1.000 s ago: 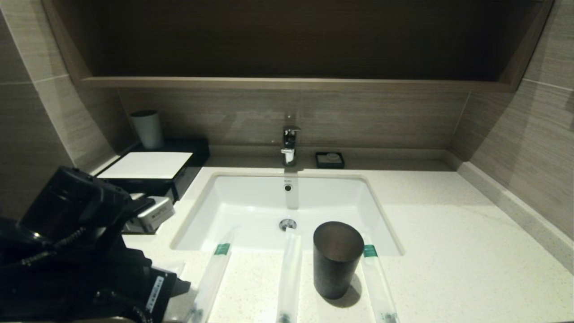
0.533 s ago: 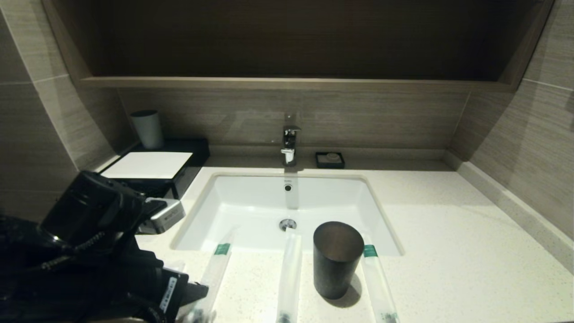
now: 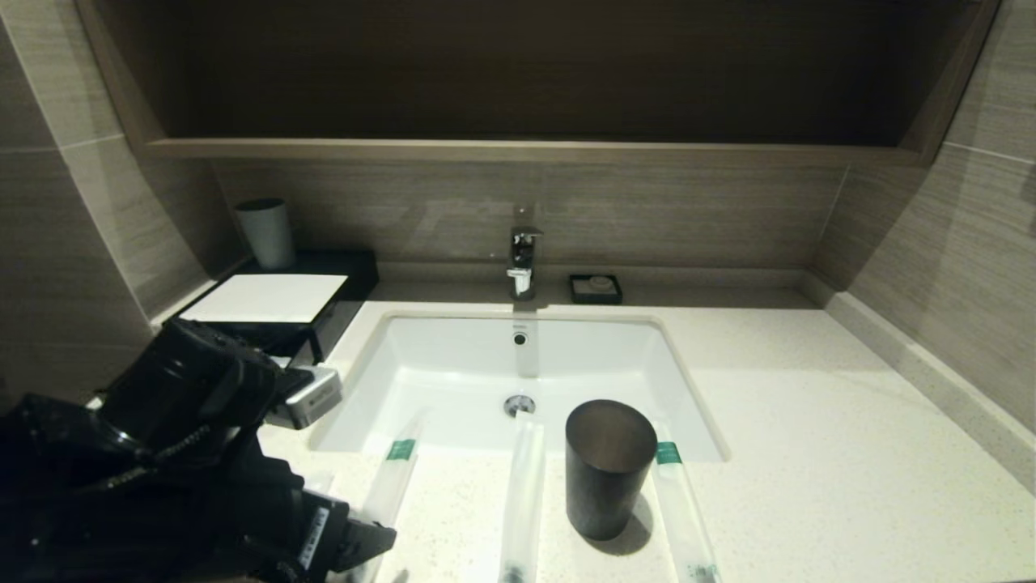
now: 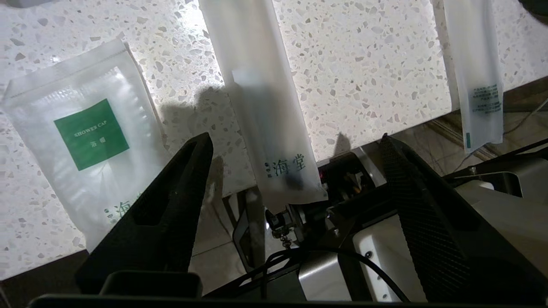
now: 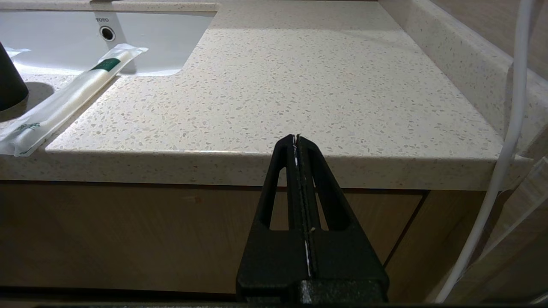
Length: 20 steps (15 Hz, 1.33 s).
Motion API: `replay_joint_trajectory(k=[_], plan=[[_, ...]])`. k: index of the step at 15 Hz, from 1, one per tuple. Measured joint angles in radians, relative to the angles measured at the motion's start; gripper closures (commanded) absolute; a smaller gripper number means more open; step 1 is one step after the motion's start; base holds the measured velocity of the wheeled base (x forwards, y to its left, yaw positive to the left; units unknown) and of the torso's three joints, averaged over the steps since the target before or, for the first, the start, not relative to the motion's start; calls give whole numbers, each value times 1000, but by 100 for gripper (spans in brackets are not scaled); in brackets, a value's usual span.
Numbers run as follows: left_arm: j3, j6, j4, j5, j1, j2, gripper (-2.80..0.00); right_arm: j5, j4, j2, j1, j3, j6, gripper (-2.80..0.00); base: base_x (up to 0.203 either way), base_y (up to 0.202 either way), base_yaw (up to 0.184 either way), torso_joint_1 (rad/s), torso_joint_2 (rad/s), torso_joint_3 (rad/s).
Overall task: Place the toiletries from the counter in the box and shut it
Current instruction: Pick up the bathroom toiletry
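Three long translucent sachets lie on the counter (image 3: 809, 453) in front of the sink: left (image 3: 390, 484), middle (image 3: 522, 486), right (image 3: 684, 518). My left gripper (image 4: 295, 137) is open at the counter's front edge. Its fingers straddle the overhanging end of the left long sachet (image 4: 265, 107) without touching it. The flat shower-cap sachet (image 4: 90, 137) lies just beside one finger (image 4: 184, 188). The black box with the white top (image 3: 271, 298) stands at the back left; my left arm hides its drawer. My right gripper (image 5: 296, 139) is shut and empty, low in front of the counter's right edge.
A dark cylindrical cup (image 3: 609, 465) stands between the middle and right sachets. A grey cup (image 3: 265, 233) stands on the back of the box. The faucet (image 3: 522, 259) and a small black soap dish (image 3: 595, 288) are at the back. The sink basin (image 3: 518, 372) is in the middle.
My left arm has moved right and forward along the counter's front edge, bringing its open gripper over the near end of the left long sachet. The sachets and cup have not moved.
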Motion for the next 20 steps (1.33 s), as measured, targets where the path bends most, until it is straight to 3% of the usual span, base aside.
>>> replay_joint_trajectory(k=[4, 7, 11, 15, 20], plan=[[3, -4, -2, 61, -28, 15, -280, 0, 0, 0, 0, 0, 0, 0, 0, 0, 0, 0, 0, 0], [-4, -17, -9, 71, -35, 30, -280, 0, 0, 0, 0, 0, 0, 0, 0, 0, 0, 0, 0, 0], [-24, -86, -7, 88, -48, 53, -280, 0, 0, 0, 0, 0, 0, 0, 0, 0, 0, 0, 0, 0], [-29, -142, -8, 180, -92, 96, -280, 0, 0, 0, 0, 0, 0, 0, 0, 0, 0, 0, 0, 0], [-27, -151, -15, 187, -120, 117, -280, 0, 0, 0, 0, 0, 0, 0, 0, 0, 0, 0, 0, 0]])
